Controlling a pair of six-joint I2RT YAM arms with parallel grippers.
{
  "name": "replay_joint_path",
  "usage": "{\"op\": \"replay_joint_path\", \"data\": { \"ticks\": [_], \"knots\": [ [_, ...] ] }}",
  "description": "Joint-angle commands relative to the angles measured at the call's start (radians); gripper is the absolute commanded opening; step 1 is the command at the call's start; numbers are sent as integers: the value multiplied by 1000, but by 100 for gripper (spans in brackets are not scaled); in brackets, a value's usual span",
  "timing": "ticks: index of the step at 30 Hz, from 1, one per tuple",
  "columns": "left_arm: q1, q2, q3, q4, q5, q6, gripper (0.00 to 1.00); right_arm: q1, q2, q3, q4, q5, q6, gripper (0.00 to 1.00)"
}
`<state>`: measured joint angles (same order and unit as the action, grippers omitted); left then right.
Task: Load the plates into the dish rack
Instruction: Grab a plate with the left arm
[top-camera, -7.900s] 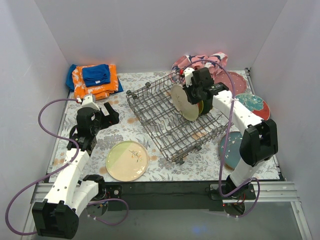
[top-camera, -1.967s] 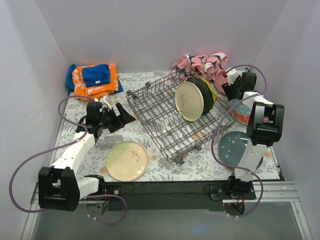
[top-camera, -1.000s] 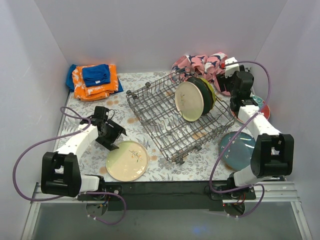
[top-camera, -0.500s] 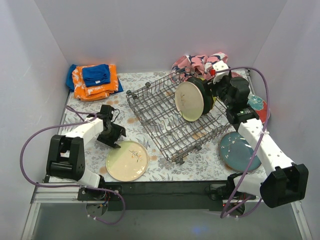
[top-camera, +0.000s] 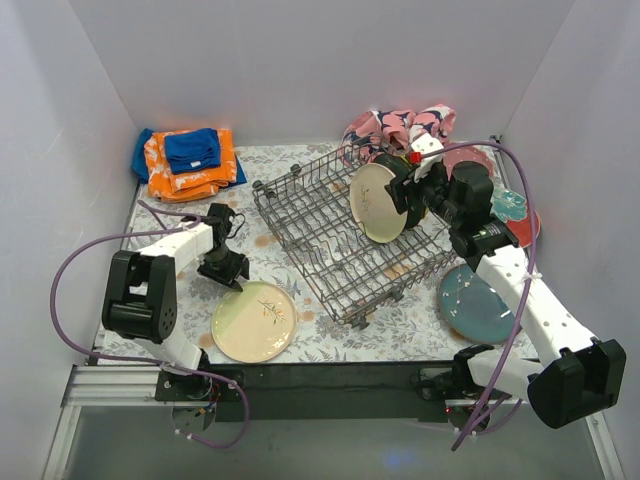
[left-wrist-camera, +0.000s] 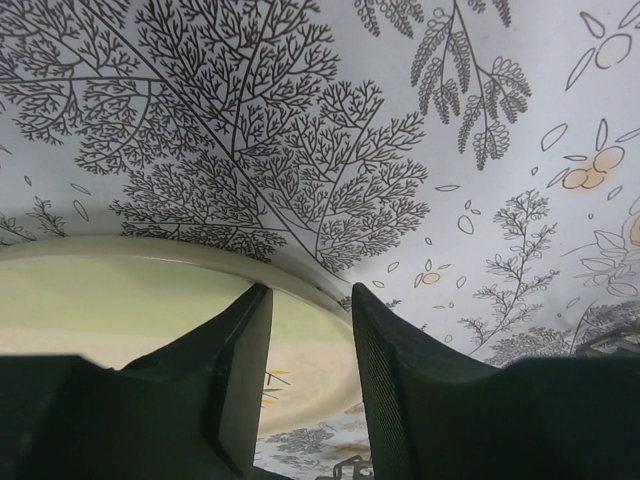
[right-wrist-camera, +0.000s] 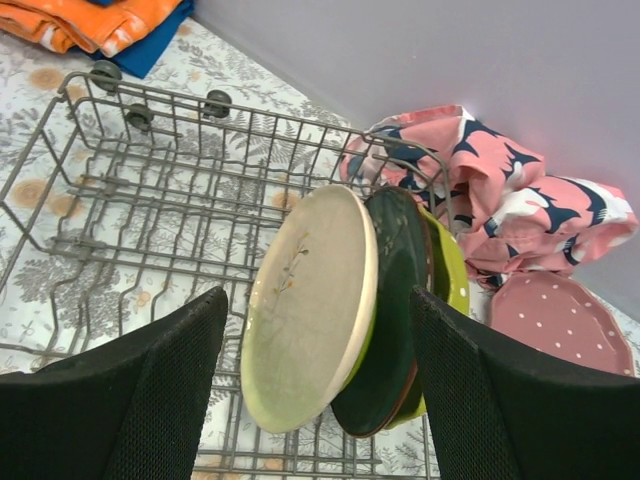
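A cream and pale-green plate with a leaf sprig (top-camera: 255, 322) lies flat on the table in front of the left arm. My left gripper (top-camera: 228, 272) is down at its far-left rim. In the left wrist view the jaws (left-wrist-camera: 308, 300) straddle that rim (left-wrist-camera: 300, 285), narrowed but with a gap still showing. The grey wire dish rack (top-camera: 310, 215) holds three plates on edge: cream (right-wrist-camera: 305, 310), dark green (right-wrist-camera: 395, 300) and lime (right-wrist-camera: 450, 275). My right gripper (top-camera: 402, 190) hovers just right of them, wide open and empty (right-wrist-camera: 318, 292).
A teal plate (top-camera: 480, 305) lies on the table right of the rack, a pink dotted plate (right-wrist-camera: 560, 320) and a red-rimmed teal one (top-camera: 518, 212) behind it. A pink-and-navy cloth (top-camera: 400, 125) is bunched at the back. Orange and blue cloths (top-camera: 185, 160) sit back left.
My left gripper has dropped onto the sprig plate's rim and its jaws have narrowed. The right arm has swung left from the back right corner toward the plates in the rack.
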<state>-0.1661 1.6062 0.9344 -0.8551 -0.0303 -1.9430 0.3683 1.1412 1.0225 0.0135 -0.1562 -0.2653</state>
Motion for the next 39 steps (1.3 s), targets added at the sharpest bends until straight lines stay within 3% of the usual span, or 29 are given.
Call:
{"op": "replay_joint_path", "data": {
  "ticks": [1,12,20,24,31,34,35,39],
  "knots": [
    [4,98,39,81,-187,4,34,12,-21,34,-12,-65,28,78],
    [68,225,174,68,-215,56,33,53,-8,67,-75,-149,26,78],
    [152,313,299,65,-215,130,32,155,38,132,-188,-256,-58,78],
    [209,351,365,53,-215,159,32,193,64,155,-234,-403,-127,88],
    [290,411,487,30,-218,225,33,287,152,215,-293,-407,-158,89],
    [297,416,530,18,-206,263,38,313,204,261,-328,-440,-173,89],
    [297,413,540,13,-200,269,45,320,236,274,-343,-453,-186,89],
    [297,347,572,4,-162,325,55,365,308,340,-426,-499,-264,91]
  ]
}}
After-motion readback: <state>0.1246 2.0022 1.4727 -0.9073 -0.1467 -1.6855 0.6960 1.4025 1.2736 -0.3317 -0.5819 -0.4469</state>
